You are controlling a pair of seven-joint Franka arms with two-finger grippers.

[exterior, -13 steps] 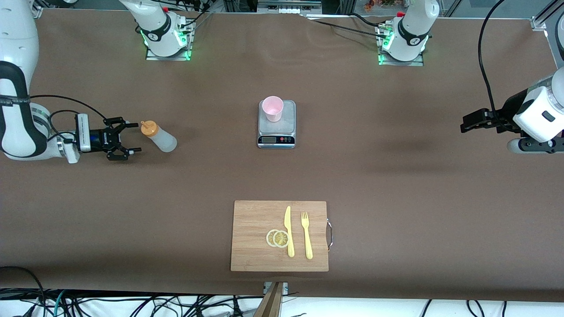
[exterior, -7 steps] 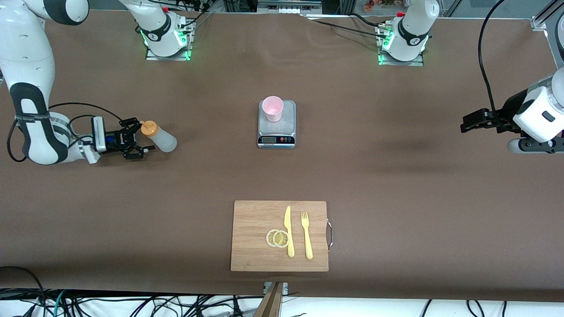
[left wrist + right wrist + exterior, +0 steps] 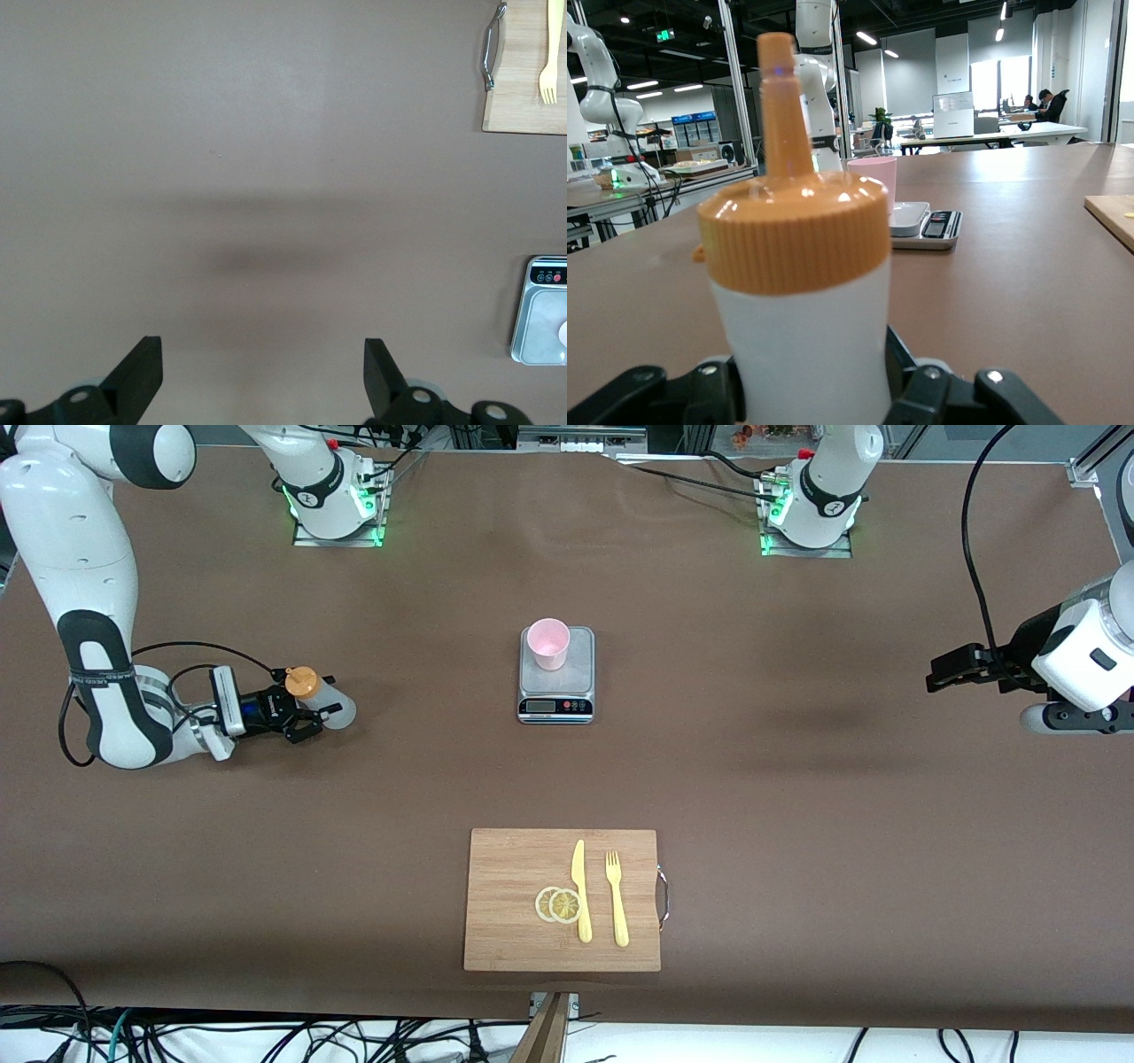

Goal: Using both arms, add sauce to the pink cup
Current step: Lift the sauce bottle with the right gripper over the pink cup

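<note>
The sauce bottle (image 3: 321,701) stood upright on the brown counter (image 3: 797,797), well apart from the scale (image 3: 556,676) and toward the right arm's end of the counter. The right claw (image 3: 312,710) sat low at the bottle, its fingers (image 3: 939,398) apart on either side of the whitish body below the orange cap (image 3: 793,232), not clamped on it. The pink cup (image 3: 548,643) stood on the scale's platform, at the corner farthest from the front camera and toward the right arm's end. The left claw (image 3: 946,670) waited above the counter toward the left arm's end, well apart from the scale, its fingers (image 3: 142,376) spread wide and empty.
</note>
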